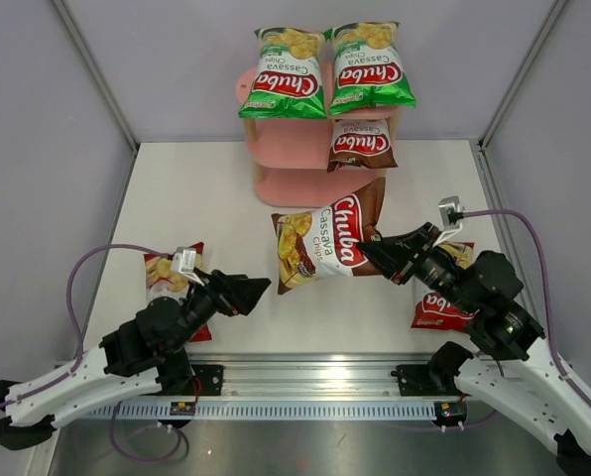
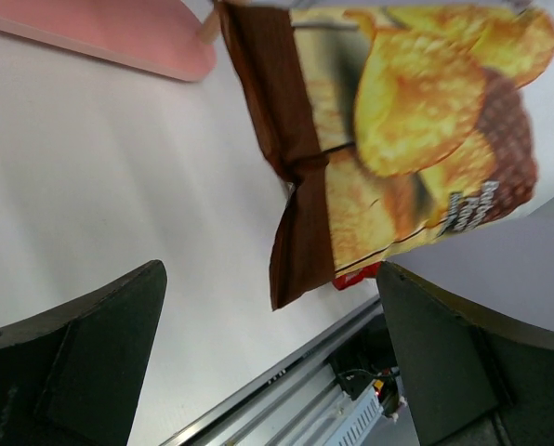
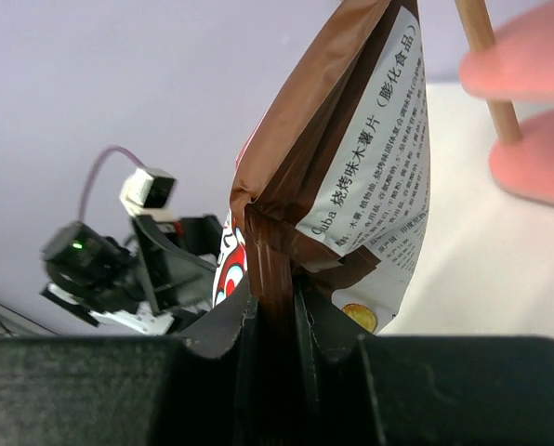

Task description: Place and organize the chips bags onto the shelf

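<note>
**Top view, with both wrist views.** My right jaws are pressed onto the sealed end of a brown bag (image 1: 330,243) and pinch it. In the right wrist view the crimped seam is clamped between both fingers (image 3: 212,334), and the brown bag (image 3: 351,158) rises above them. This bag hangs tilted just in front of the shelf (image 1: 286,149), near its lowest board, with the logo facing up.

My left jaws are spread and hold nothing. In the left wrist view the far end of the brown bag (image 2: 416,139) lies ahead of them, apart from both fingers (image 2: 82,362).

On the shelf's top board a green bag (image 1: 288,71) and a second green bag (image 1: 371,65) stand side by side. A second brown bag (image 1: 361,145) sits on the middle board, at its right.

On the table (image 1: 226,198), one red bag (image 1: 167,273) lies partly under my left arm. Another red bag (image 1: 439,307) lies partly under my right arm.
</note>
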You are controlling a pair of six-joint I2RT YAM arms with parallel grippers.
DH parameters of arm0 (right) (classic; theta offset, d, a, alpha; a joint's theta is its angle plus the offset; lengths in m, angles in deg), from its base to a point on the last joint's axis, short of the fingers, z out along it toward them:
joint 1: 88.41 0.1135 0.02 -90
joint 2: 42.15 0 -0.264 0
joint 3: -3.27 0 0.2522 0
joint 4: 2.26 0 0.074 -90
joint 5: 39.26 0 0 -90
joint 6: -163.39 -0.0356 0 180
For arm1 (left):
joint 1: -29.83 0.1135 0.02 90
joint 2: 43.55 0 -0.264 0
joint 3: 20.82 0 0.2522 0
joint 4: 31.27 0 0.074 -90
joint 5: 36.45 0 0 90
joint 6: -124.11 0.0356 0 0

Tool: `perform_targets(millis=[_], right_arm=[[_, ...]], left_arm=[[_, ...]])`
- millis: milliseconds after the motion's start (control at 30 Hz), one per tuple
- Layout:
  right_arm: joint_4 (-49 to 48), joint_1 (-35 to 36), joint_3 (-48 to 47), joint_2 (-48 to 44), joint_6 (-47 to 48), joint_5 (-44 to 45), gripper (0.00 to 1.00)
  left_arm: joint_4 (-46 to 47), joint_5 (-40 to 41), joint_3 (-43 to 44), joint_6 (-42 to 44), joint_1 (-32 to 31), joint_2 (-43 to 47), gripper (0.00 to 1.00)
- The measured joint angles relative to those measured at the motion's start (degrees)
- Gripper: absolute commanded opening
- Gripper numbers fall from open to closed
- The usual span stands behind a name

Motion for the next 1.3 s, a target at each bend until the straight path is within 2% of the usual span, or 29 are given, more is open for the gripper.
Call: perform_targets(millis=[233, 433, 700, 767, 800, 867, 900, 1033, 1067, 1100, 1133, 1167, 1300], right_arm=[[-4.8, 0.0, 1.0, -6.3, -3.0, -1.0, 0.0], [-8.2, 0.0, 1.0, -6.0, -6.6, -6.1, 0.0], [-14.3, 0.0, 1.0, -3.4, -11.6, -12.2, 0.0], [-14.8, 0.0, 1.0, -3.0, -12.0, -12.7, 0.0], [-14.8, 0.0, 1.0, -2.9, -12.0, -13.0, 0.0], [-14.7, 0.0, 1.0, -2.9, -11.8, -13.3, 0.0], [-14.3, 0.0, 0.9, -2.9, -11.5, -13.7, 0.0], [-10.7, 0.0, 0.7, -2.9, -9.5, -13.9, 0.0], [-9.6, 0.0, 0.5, -3.0, -9.1, -13.9, 0.01], [-8.3, 0.0, 0.2, -3.0, -8.7, -13.9, 0.24], [-6.5, 0.0, -0.5, -3.1, -8.2, -13.9, 0.42], [-4.9, 0.0, -1.1, -3.1, -8.0, -13.9, 0.53], [0.6, 0.0, -4.1, -3.1, -7.0, -14.1, 0.8]], left_arm=[[13.2, -9.3, -3.3, 2.3, 0.0, -0.3, 0.99], [24.9, -18.9, -3.8, 4.3, 0.0, -5.0, 0.99], [34.8, -27.5, -3.8, 4.9, 0.0, -10.9, 0.97], [36.4, -28.4, -3.8, 4.9, 0.0, -10.9, 0.85], [37.2, -28.7, -3.8, 5.0, 0.0, -10.8, 0.68], [38.0, -29.1, -3.8, 5.7, 0.0, -10.6, 0.52], [38.0, -29.2, -3.8, 6.4, 0.0, -10.4, 0.37], [36.9, -29.6, -3.7, 9.6, 0.1, -9.6, 0.2], [36.3, -29.8, -3.7, 10.8, 0.2, -9.3, 0.19], [35.8, -30.1, -3.7, 12.2, 0.3, -9.0, 0.17], [35.2, -30.5, -3.7, 13.6, 0.3, -8.6, 0.14], [34.4, -30.8, -3.7, 15.1, 0.4, -8.2, 0.13], [32.0, -32.9, -3.7, 20.4, 0.5, -6.3, 0.08]])
